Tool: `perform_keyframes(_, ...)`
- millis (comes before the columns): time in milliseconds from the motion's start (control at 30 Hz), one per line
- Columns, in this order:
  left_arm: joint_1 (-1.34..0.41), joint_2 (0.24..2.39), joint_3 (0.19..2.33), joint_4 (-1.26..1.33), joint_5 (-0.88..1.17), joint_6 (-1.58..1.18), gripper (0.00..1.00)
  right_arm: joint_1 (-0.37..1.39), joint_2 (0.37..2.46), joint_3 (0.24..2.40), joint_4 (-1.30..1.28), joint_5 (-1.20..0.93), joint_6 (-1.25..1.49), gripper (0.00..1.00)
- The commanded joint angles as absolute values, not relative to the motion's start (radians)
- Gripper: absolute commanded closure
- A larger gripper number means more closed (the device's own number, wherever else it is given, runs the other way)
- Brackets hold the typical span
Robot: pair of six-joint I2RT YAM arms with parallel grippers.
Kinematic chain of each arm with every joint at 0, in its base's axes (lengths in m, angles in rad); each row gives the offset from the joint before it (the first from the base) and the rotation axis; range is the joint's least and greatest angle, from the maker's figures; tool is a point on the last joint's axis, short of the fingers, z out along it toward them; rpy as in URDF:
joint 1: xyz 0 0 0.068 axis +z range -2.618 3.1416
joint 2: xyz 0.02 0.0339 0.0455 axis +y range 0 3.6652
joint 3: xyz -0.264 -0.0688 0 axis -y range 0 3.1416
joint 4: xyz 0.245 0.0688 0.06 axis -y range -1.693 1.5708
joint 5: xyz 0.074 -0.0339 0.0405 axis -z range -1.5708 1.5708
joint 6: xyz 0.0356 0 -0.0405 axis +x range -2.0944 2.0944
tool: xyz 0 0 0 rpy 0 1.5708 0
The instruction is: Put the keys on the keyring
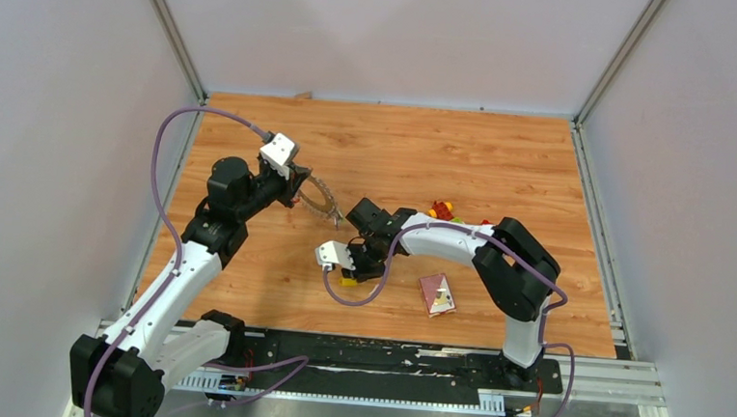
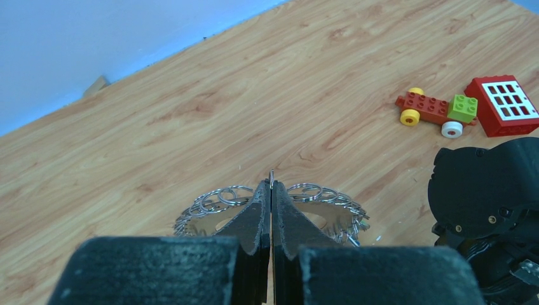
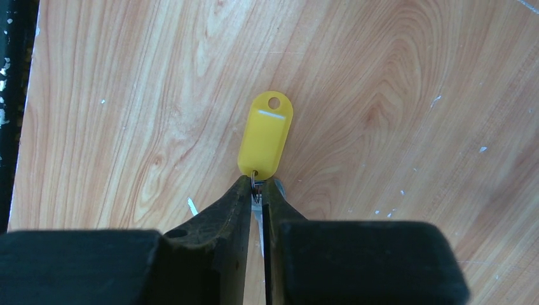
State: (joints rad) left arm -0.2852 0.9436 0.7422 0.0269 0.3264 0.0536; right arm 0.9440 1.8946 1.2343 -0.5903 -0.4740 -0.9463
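Left side first: my left fingers [image 2: 268, 194] were pinched shut on the big silver wire keyring [image 2: 213, 206], that spiky wreath of grey metal. The wire sat right in the seam between the tips, and the loops fanned out to either side. The ring was left of the middle of the wood-grain worktop [image 1: 397, 152], nearer the left edge than the right and about halfway between the near and far edges. It was held up in the air, well clear of the wood.

Over to the right: my right fingers [image 3: 248, 192] were closing on the small silver key with the yellow plastic tag [image 3: 266, 136]. They were closing around the little split ring where the tag joins the metal. The tag stuck out past the tips over the wood, with its punched hole at the outer end. A sliver of silver showed in the narrow slit between the fingers. That hand pointed down near the worktop's middle, a touch toward the near edge, close to the keyring but not touching it.

Beyond, right of the middle, lay a red, yellow and green brick toy car [image 2: 435, 109], with a red block with a white grid window [image 2: 505, 105] just beside it. A dark red flat square [image 1: 437, 295] lay toward the near edge.
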Motion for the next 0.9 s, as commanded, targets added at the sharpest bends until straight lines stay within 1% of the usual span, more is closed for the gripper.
perform_keyframes(0, -0.278, 0.922, 0.749, 0.103, 0.342, 0.046, 1.0, 0.948, 1.901, 1.264, -0.589, -0.5, -0.971, 0.89)
perform_keyframes(233, -0.278, 0.924, 0.749, 0.105, 0.342, 0.044, 1.0, 0.947, 1.895, 1.263, -0.594, -0.505, -0.971, 1.0)
perform_keyframes(433, -0.278, 0.928, 0.737, 0.139, 0.381, 0.027, 1.0, 0.939, 1.826, 1.257, -0.605, -0.523, -0.953, 1.0)
perform_keyframes(700, -0.278, 0.934, 0.701, 0.247, 0.613, -0.025, 1.0, 0.89, 1.624, 1.265, -0.679, -0.606, -0.911, 1.0)
perform_keyframes(867, -0.279, 0.939, 0.714, 0.248, 0.81, 0.046, 1.0, 0.86, 1.495, 1.269, -0.719, -0.628, -0.865, 1.0)
